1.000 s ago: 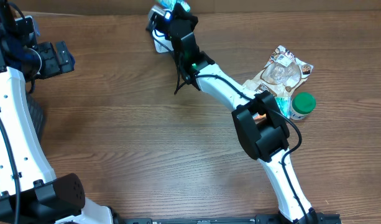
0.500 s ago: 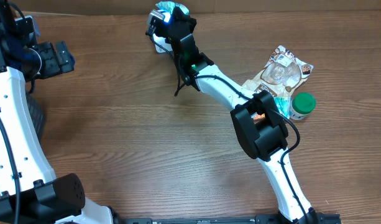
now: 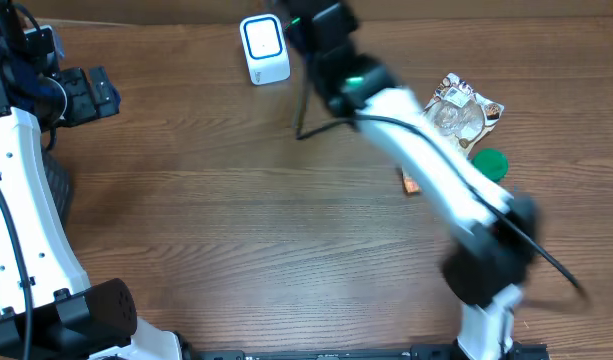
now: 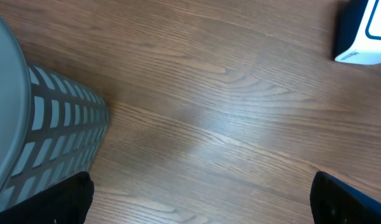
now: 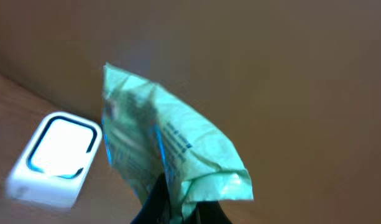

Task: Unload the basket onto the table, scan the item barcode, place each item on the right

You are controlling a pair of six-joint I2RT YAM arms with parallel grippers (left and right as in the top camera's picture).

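Right arm: swung to the right since a moment ago and smeared by motion in the overhead view; before, it reached straight over the scanner [image 3: 264, 50].
Right claw [image 5: 178, 208]: clamped on the bottom edge of the green packet [image 5: 171, 155]. It has left its place above the scanner and now sits just right of it, at the far edge of the surface [image 3: 236, 220].
Packet: off the surface, upright in the grip, beside and above the scanner in the wrist view. Its print is too blurred to find a barcode.
Scanner: fully uncovered now, standing where it stood, its blue-ringed face in plain sight.
Snack bag [image 3: 456, 110] and bottle [image 3: 489, 163]: same spot on the right, more covered now that the arm's elbow has shifted.
Left claw [image 3: 81, 95]: wide open, holding nothing, unmoved at the far left beside the bin [image 4: 28, 124].
Meaning: the packet seems to be leaving the scanner, so the pass looks finished or is being retried at a new angle. Whether a read registered cannot be told.
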